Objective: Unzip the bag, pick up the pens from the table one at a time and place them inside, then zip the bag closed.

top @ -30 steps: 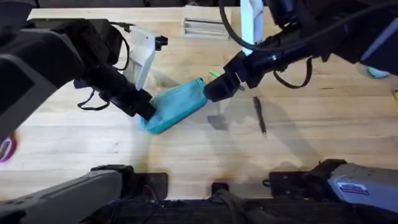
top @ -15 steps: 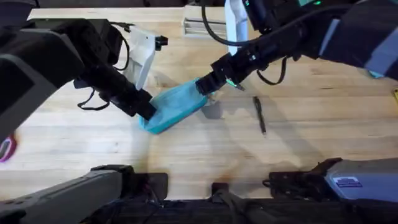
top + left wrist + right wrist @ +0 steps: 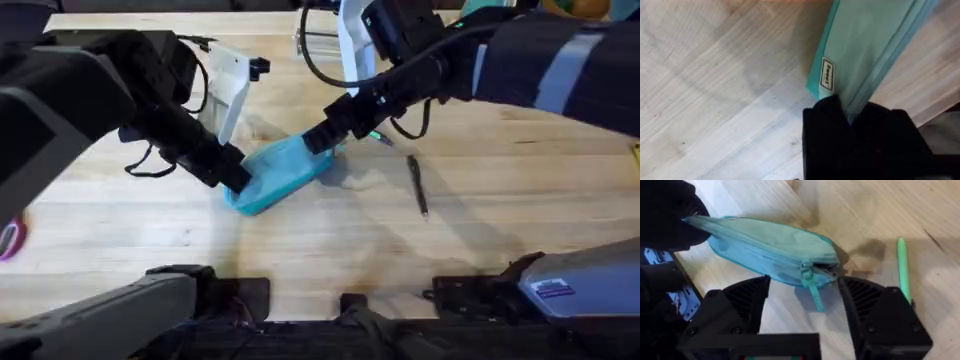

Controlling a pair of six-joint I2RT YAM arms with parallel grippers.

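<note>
Clamped on the lower-left end of the bag, the left claw pinches the teal fabric just beside a small sewn label, its black fingers pressed together on the seam in the left wrist view. The bag lies slanted on the tabletop, near the middle, its far end pointing up and to the right. At that end the right claw hangs with its fingers spread wide, one to each side of the bag's tip and not touching it; between them, in the right wrist view, sits the zipper slider with its teal pull tab trailing onto the wood. The zipper looks shut along the length that can be seen. A light green pen lies just beyond the bag's tip, close to the right claw, partly covered by the arm from above. The black pen rests further right on the tabletop, well apart from the bag.
</note>
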